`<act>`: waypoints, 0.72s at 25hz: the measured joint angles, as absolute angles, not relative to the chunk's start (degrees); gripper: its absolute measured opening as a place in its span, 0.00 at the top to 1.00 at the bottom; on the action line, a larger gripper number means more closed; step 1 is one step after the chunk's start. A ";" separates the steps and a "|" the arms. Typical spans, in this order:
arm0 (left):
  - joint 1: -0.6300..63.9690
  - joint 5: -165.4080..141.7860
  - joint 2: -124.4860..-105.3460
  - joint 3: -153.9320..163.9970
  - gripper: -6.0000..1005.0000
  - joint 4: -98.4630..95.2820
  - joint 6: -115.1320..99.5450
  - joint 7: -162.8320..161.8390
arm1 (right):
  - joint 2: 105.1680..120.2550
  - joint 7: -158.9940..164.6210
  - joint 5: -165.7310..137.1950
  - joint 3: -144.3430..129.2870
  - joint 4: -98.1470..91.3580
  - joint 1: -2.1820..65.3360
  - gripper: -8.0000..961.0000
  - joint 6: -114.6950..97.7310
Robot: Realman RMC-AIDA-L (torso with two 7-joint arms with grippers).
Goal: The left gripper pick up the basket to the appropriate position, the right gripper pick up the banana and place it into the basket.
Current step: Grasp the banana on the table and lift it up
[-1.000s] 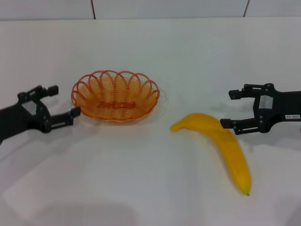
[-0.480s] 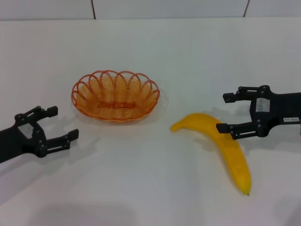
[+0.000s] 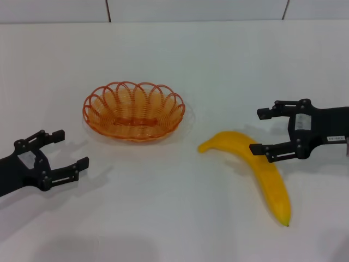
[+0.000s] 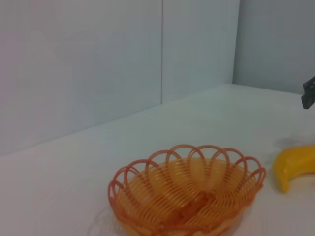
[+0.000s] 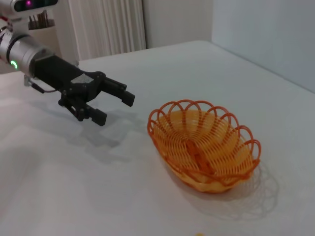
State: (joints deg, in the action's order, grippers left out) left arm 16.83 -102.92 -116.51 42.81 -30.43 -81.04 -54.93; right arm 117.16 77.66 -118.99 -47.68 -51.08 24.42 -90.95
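The orange wire basket (image 3: 133, 112) stands empty on the white table, left of centre. It also shows in the left wrist view (image 4: 187, 196) and the right wrist view (image 5: 204, 147). My left gripper (image 3: 71, 148) is open and empty, nearer to me and left of the basket, clear of its rim. It also shows in the right wrist view (image 5: 114, 109). The yellow banana (image 3: 262, 169) lies on the table at the right, and one end of it shows in the left wrist view (image 4: 295, 164). My right gripper (image 3: 258, 131) is open at the banana's upper part. One finger overlaps the banana in the head view; I cannot tell whether it touches.
The white table (image 3: 180, 60) ends at a white panelled wall behind. In the right wrist view, a white curtain (image 5: 106, 27) and a holder with sticks (image 5: 39, 22) stand beyond the table's far side.
My left gripper has pulled back from the basket's left rim, toward me and to the left. My right gripper has moved slightly left over the banana. The basket and banana have not moved.
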 joint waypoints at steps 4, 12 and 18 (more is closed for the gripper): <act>16.88 -102.92 -116.48 42.80 0.08 -30.41 -81.07 -54.94 | 117.31 80.95 -119.00 -51.32 -53.90 24.40 0.08 -88.99; 17.23 -102.92 -116.41 43.01 0.08 -30.41 -81.04 -55.07 | 116.95 99.35 -120.70 -74.37 -69.30 20.07 0.09 -76.25; 17.38 -102.92 -116.36 43.16 0.08 -30.41 -81.07 -55.13 | 116.94 111.87 -127.34 -83.73 -77.11 19.16 0.10 -73.71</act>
